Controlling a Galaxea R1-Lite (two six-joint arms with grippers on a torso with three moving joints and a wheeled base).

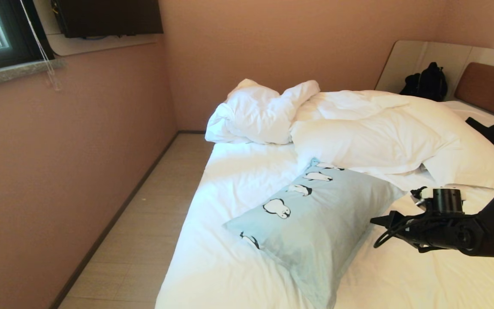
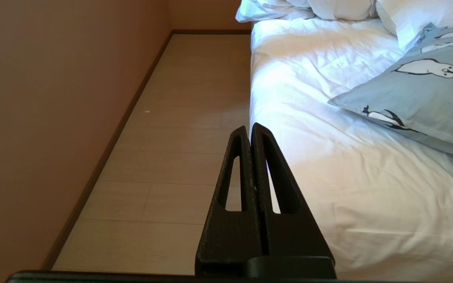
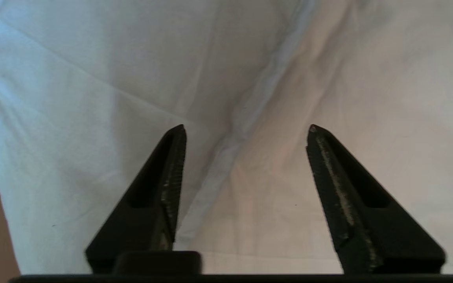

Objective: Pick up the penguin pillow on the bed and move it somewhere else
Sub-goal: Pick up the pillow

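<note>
Head view: the penguin pillow point(image 1: 315, 214) lies diagonally on the bed point(image 1: 230, 274), below the rumpled duvet point(image 1: 380, 133). I've got the right gripper point(image 3: 246, 129) w/ jaws spread wide, empty, straddling the pillow's flanged edge, likely lining up a pinch. Left gripper point(image 2: 248, 129) sits clenched, parked over the floor point(image 2: 163, 165) beside the bed.

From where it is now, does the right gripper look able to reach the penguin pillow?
Probably yes: the right gripper is open beside the penguin pillow, aimed at its edge, with nothing between them.
</note>
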